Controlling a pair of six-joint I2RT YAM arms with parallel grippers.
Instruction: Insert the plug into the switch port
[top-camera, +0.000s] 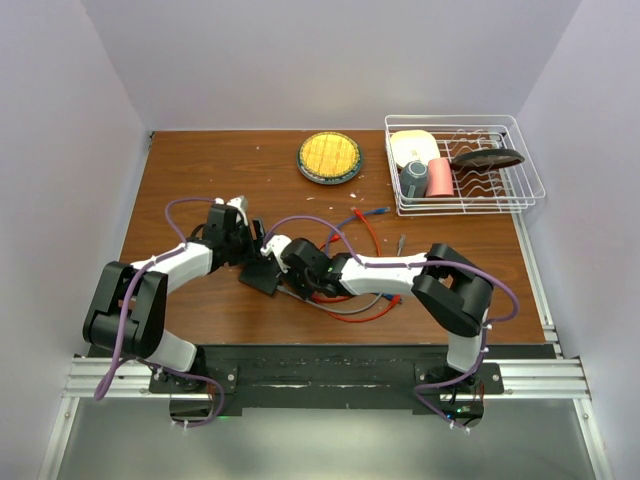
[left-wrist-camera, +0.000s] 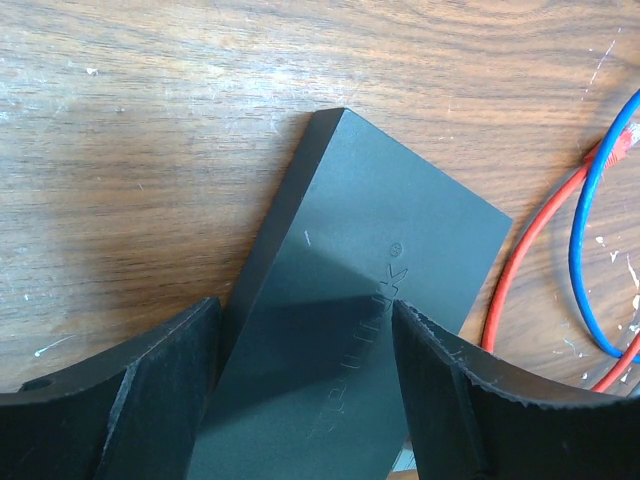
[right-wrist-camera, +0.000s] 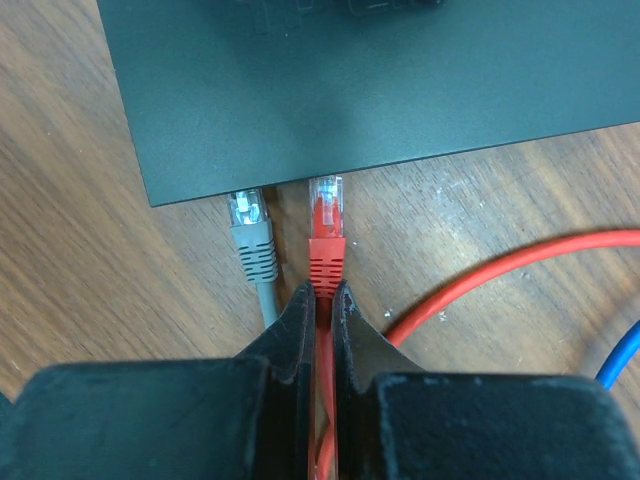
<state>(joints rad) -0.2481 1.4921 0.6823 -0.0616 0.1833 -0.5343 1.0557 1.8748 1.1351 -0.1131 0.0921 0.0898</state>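
Pinches with right tool (right-wrist-camera: 322, 300) red plug (right-wrist-camera: 326, 225), tip at switch (right-wrist-camera: 400, 90) edge beside grey plug (right-wrist-camera: 250, 235). Straddles switch with left tool (left-wrist-camera: 303, 308), wide; embossed lettering (left-wrist-camera: 375, 320) illegible.

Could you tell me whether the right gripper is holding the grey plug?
No, the right gripper is shut on the rear end of the red plug, while the grey plug sits untouched beside it.
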